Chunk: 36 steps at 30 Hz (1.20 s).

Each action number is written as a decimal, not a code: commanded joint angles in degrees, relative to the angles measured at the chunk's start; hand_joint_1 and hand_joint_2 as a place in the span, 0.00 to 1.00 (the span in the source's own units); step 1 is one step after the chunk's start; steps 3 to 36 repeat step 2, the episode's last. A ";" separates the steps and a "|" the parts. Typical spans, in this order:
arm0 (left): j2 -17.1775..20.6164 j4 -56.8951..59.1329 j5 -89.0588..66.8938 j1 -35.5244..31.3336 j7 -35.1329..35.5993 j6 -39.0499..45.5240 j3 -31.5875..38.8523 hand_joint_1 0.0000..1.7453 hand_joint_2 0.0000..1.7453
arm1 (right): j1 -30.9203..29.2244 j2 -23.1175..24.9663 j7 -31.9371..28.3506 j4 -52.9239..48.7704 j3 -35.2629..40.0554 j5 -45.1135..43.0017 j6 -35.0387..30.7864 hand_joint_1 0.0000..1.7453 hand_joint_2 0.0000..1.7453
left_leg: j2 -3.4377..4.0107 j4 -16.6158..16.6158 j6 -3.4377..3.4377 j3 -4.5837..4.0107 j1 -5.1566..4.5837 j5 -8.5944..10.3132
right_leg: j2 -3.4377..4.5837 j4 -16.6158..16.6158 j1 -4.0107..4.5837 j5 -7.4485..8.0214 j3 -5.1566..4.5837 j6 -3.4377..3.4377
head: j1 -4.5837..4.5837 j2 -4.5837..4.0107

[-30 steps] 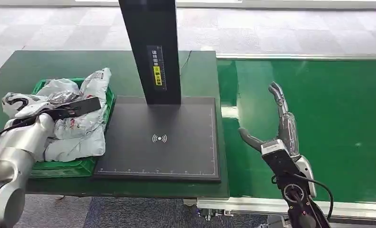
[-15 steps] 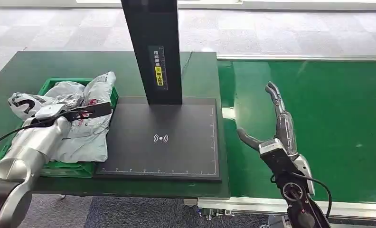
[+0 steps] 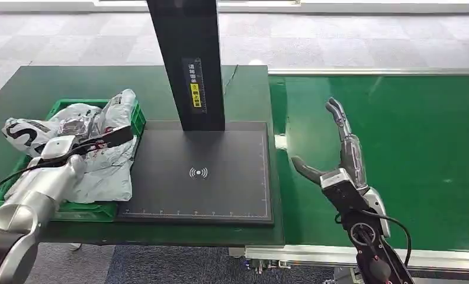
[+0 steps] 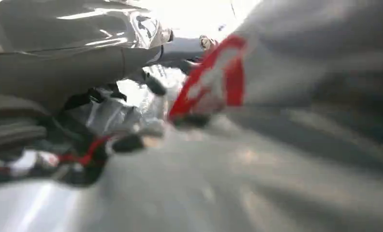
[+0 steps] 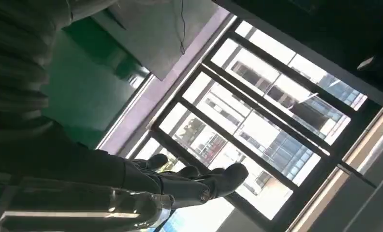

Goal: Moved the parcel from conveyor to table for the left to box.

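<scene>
Several grey and white plastic parcels (image 3: 102, 165) lie heaped in a green crate (image 3: 84, 208) at the left of the table. My left hand (image 3: 93, 142) lies stretched flat over the heap, fingers straight, gripping nothing. In the left wrist view a grey parcel with a red mark (image 4: 213, 82) lies blurred just beyond the dark fingers (image 4: 148, 83). My right hand (image 3: 339, 160) is raised over the green conveyor (image 3: 410, 142), fingers spread and empty. In the right wrist view its fingers (image 5: 194, 181) point toward windows.
A black scanner column (image 3: 188, 59) rises from a flat black pad (image 3: 199, 171) in the middle of the dark green table (image 3: 54, 83). The crate touches the pad's left edge. The conveyor's metal frame (image 3: 315, 257) runs along the near side.
The left arm swung a little right over the parcels, then drew back left. The right hand stayed raised and open, shifting only slightly; the view itself swayed a bit.
</scene>
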 commanded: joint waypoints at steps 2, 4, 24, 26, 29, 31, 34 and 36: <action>-3.47 -0.66 10.19 6.07 -6.39 24.70 11.75 0.00 1.00 | 2.06 0.17 0.77 -1.34 0.45 0.27 -0.16 0.00 1.00 | -0.02 -0.01 0.01 -0.10 0.01 0.05 | -0.02 -0.05 0.01 0.05 -0.09 -0.01 | 0.00 0.00; -3.47 -0.66 10.19 6.07 -6.39 24.70 11.75 0.00 1.00 | 2.06 0.17 0.77 -1.34 0.45 0.27 -0.16 0.00 1.00 | -0.02 -0.01 0.01 -0.10 0.01 0.05 | -0.02 -0.05 0.01 0.05 -0.09 -0.01 | 0.00 0.00; -3.47 -0.66 10.19 6.07 -6.39 24.70 11.75 0.00 1.00 | 2.06 0.17 0.77 -1.34 0.45 0.27 -0.16 0.00 1.00 | -0.02 -0.01 0.01 -0.10 0.01 0.05 | -0.02 -0.05 0.01 0.05 -0.09 -0.01 | 0.00 0.00; -3.47 -0.66 10.19 6.07 -6.39 24.70 11.75 0.00 1.00 | 2.06 0.17 0.77 -1.34 0.45 0.27 -0.16 0.00 1.00 | -0.02 -0.01 0.01 -0.10 0.01 0.05 | -0.02 -0.05 0.01 0.05 -0.09 -0.01 | 0.00 0.00; -3.47 -0.66 10.19 6.07 -6.39 24.70 11.75 0.00 1.00 | 2.06 0.17 0.77 -1.34 0.45 0.27 -0.16 0.00 1.00 | -0.02 -0.01 0.01 -0.10 0.01 0.05 | -0.02 -0.05 0.01 0.05 -0.09 -0.01 | 0.00 0.00; -3.47 -0.66 10.19 6.07 -6.39 24.70 11.75 0.00 1.00 | 2.06 0.17 0.77 -1.34 0.45 0.27 -0.16 0.00 1.00 | -0.02 -0.01 0.01 -0.10 0.01 0.05 | -0.02 -0.05 0.01 0.05 -0.09 -0.01 | 0.00 0.00; -3.47 -0.66 10.19 6.07 -6.39 24.70 11.75 0.00 1.00 | 2.06 0.17 0.77 -1.34 0.45 0.27 -0.16 0.00 1.00 | -0.02 -0.01 0.01 -0.10 0.01 0.05 | -0.02 -0.05 0.01 0.05 -0.09 -0.01 | 0.00 0.00; -3.47 -0.66 10.19 6.07 -6.39 24.70 11.75 0.00 1.00 | 2.06 0.17 0.77 -1.34 0.45 0.27 -0.16 0.00 1.00 | -0.02 -0.01 0.01 -0.10 0.01 0.05 | -0.02 -0.05 0.01 0.05 -0.09 -0.01 | 0.00 0.00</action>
